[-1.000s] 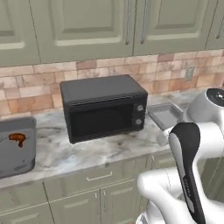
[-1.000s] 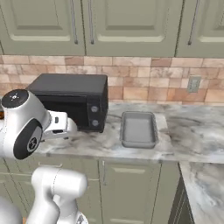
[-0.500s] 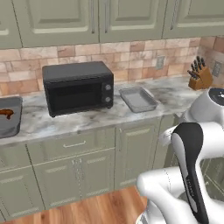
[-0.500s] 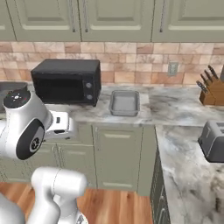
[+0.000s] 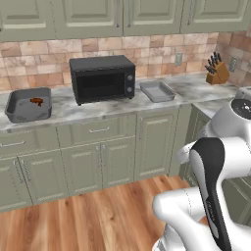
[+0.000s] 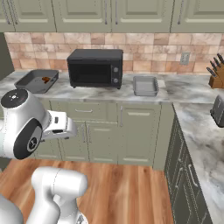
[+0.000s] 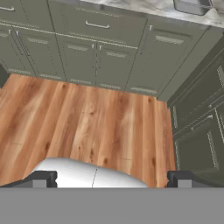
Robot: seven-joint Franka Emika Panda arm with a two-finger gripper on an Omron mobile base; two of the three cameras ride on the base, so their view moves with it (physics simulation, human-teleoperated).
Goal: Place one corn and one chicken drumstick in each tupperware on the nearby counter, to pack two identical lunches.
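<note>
One grey tupperware [image 5: 157, 90] [image 6: 145, 85] lies on the marbled counter [image 5: 115, 107] [image 6: 177, 87] just right of the black microwave [image 5: 103, 78] [image 6: 95, 68]. Its corner also peeks into the top right of the hand view [image 7: 192, 5]. A second, deeper grey tupperware [image 5: 19, 109] [image 6: 30, 83] sits left of the microwave with a brown chicken drumstick [image 5: 36, 101] [image 6: 45, 79] inside. The corn is out of view. My gripper [image 7: 110, 179] is open and empty, aimed down at the wooden floor well short of the counter.
A knife block [image 5: 218, 71] [image 6: 215, 76] stands at the counter's right end and a toaster [image 6: 218, 109] on the side run. Olive cabinet fronts [image 7: 109, 48] line the wall, with open wooden floor [image 7: 87, 118] between me and them.
The whole picture has shifted: the base has backed away from the counter, so microwave and trays look smaller and the floor has come into view. The gripper stays open.
</note>
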